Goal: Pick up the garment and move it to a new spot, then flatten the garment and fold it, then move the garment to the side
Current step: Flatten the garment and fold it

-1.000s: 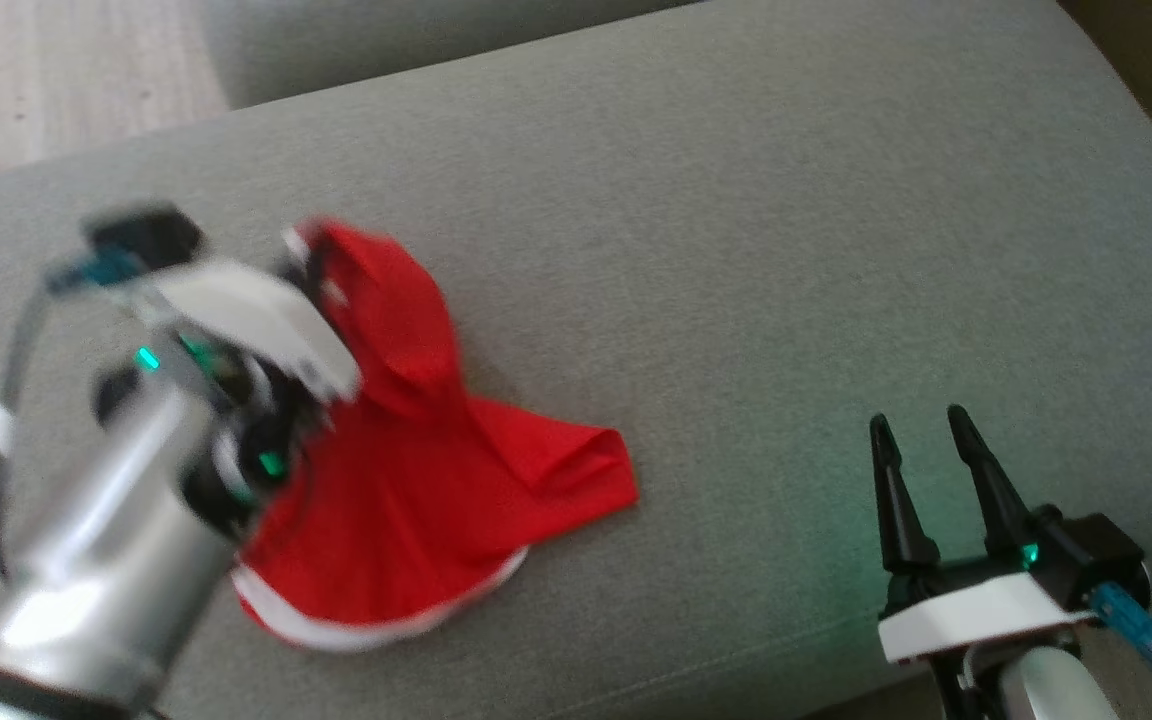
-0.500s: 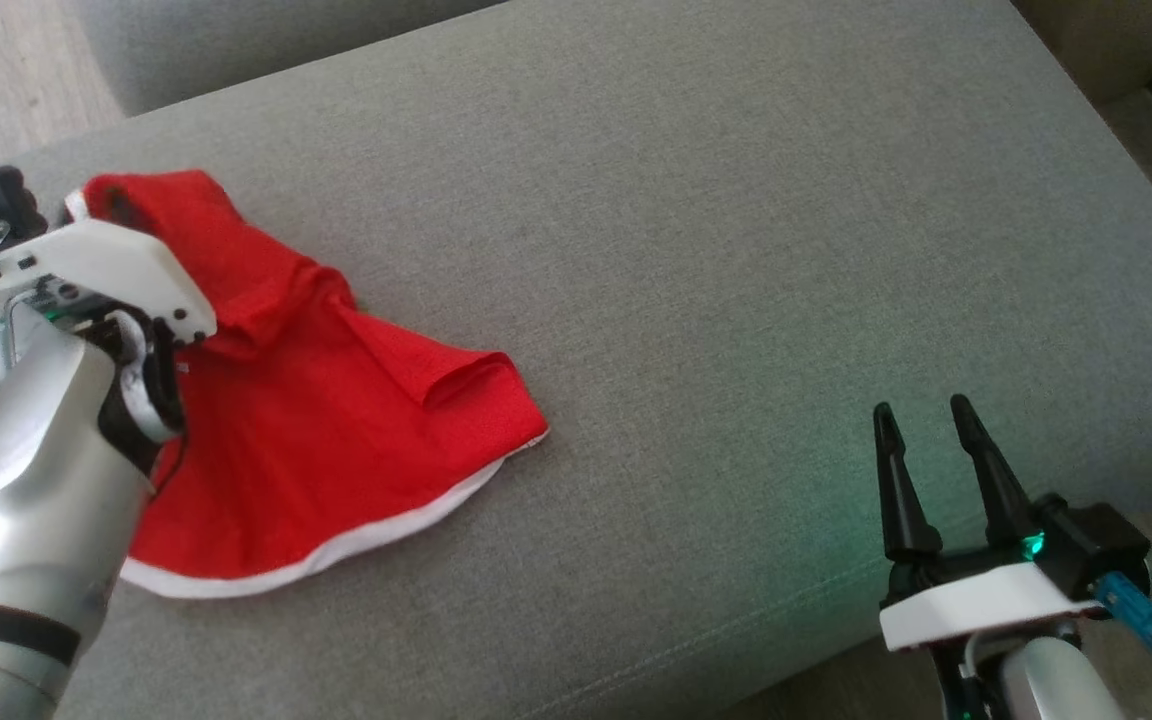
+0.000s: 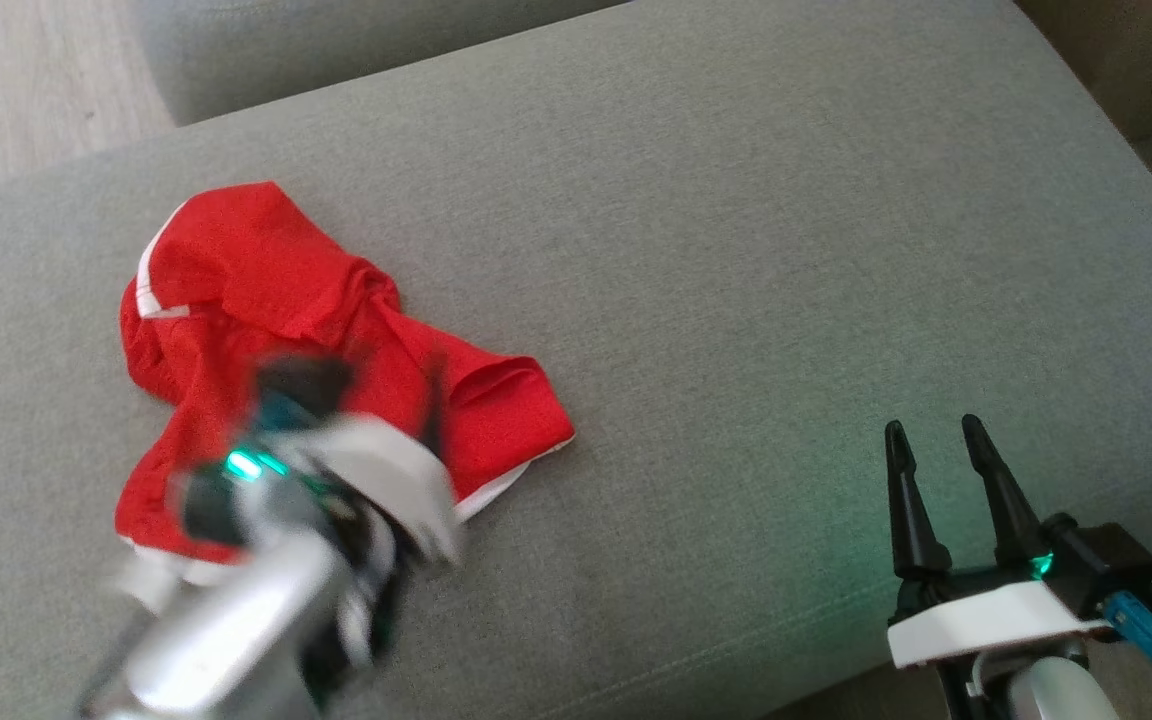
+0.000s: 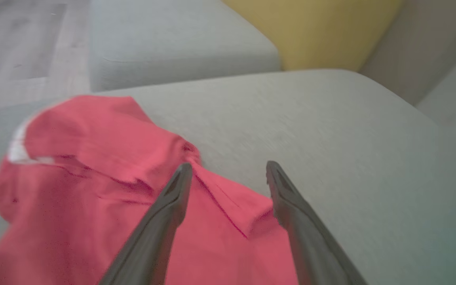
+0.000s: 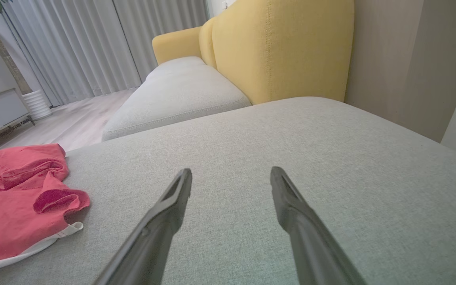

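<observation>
Red garment (image 3: 266,290) with white trim lies crumpled at the left of the grey sofa cushion (image 3: 736,250). The left end effector (image 4: 228,169) hovers over it, fingers apart and holding nothing. The cloth looks light, soft and floppy; a pinch at a trimmed hem edge seems best. The right end effector (image 3: 934,430) sits well apart, fingers spread.

Nothing legible on my end: I can't read any text, label, brand, number or sign in the three feeds. The garment (image 3: 236,270) is plain red cloth with white trim, and I can make out no print on it. My left wrist feed is motion-blurred, so any fine lettering there would be lost.
</observation>
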`<state>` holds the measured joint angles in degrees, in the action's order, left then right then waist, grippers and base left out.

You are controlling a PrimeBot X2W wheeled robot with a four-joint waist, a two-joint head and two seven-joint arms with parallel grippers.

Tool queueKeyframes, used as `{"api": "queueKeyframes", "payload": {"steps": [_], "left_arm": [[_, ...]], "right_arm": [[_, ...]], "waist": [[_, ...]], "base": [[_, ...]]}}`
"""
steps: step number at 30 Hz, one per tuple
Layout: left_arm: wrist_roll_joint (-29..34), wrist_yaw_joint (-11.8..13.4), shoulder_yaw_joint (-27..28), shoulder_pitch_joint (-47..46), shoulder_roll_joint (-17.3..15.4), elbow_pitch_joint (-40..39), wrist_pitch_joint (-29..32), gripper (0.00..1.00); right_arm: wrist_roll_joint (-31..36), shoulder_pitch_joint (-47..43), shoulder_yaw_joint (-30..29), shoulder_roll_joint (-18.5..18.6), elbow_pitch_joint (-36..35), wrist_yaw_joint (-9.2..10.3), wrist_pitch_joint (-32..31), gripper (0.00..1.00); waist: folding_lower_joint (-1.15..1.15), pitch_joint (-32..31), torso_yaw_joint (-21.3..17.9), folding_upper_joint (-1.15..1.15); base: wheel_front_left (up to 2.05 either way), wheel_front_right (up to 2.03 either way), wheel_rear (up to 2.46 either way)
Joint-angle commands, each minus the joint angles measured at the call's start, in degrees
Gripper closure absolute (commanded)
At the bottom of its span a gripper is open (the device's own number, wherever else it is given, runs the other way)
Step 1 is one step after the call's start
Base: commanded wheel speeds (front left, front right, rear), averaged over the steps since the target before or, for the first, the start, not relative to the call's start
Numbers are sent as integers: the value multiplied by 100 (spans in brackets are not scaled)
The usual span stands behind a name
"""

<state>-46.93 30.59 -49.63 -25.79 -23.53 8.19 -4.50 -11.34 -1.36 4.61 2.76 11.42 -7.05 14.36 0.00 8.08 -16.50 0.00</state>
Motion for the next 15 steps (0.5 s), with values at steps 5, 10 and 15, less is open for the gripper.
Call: {"api": "queueKeyframes", "payload": {"steps": [5, 10, 15], "left_arm": [[289, -12, -534, -102, 50, -742, 429, 0], [485, -112, -1028, -197, 307, -650, 688, 0], [482, -278, -1331, -206, 427, -391, 934, 0]], "right_arm": [[5, 170, 172, 14, -214, -44, 63, 0], [1, 241, 243, 13, -193, -44, 63, 0], [11, 225, 249, 13, -176, -44, 63, 0]], "waist": [[0, 99, 66, 0], [0, 149, 2, 0], [0, 189, -90, 0]], "base": [[0, 0, 0], [0, 0, 0], [0, 0, 0]]}}
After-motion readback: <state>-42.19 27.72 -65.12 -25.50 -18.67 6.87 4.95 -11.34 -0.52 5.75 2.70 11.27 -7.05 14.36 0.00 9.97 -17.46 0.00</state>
